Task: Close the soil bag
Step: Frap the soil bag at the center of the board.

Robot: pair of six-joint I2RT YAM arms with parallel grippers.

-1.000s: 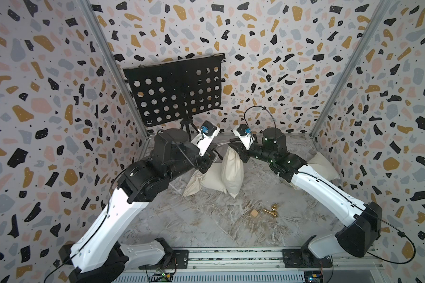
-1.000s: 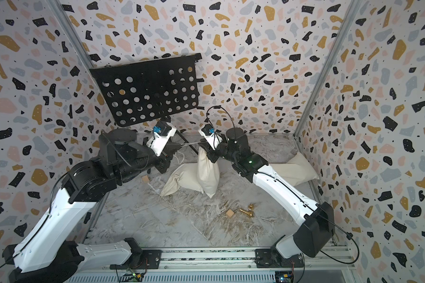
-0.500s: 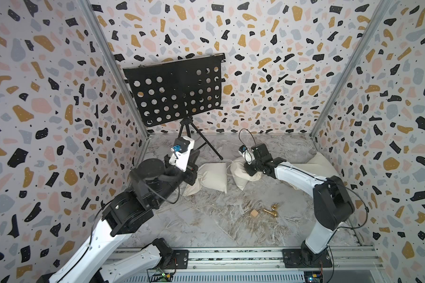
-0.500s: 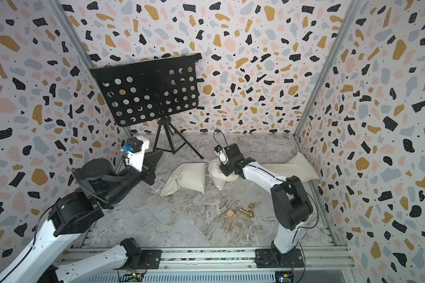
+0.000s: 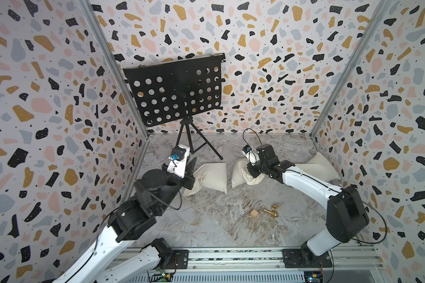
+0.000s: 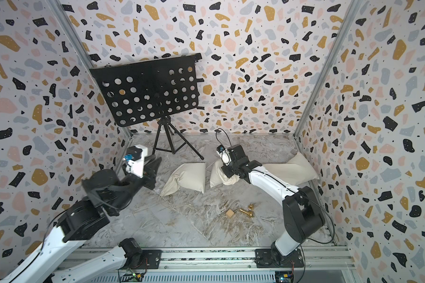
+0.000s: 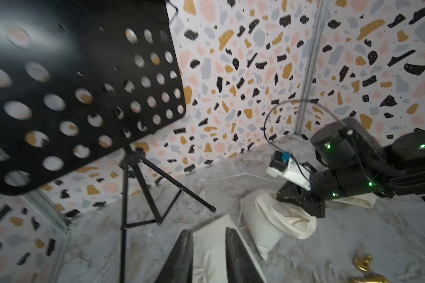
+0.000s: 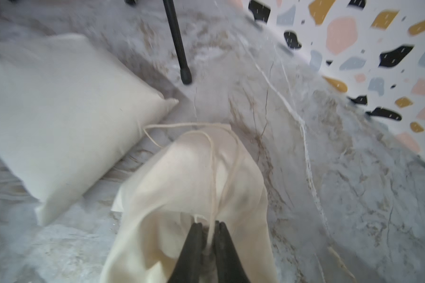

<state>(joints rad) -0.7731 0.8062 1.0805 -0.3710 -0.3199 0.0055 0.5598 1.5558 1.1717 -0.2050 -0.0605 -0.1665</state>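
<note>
3 bags (image 5: 211, 177), 1 music stand (image 5: 174, 90), 1 cube (image 5: 254, 213), 2 brass pcs (image 5: 271, 212).

The right gripper (image 8: 207, 226) pinches the soil bag's (image 8: 182, 186) drawstring (image 8: 212, 176), with another cream bag (image 8: 59, 105) at its ten o'clock.

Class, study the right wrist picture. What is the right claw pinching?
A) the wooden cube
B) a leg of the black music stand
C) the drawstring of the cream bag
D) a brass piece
C: in the right wrist view the right claw has its jaws nearly together on the drawstring, which runs over the cream bag.
</note>
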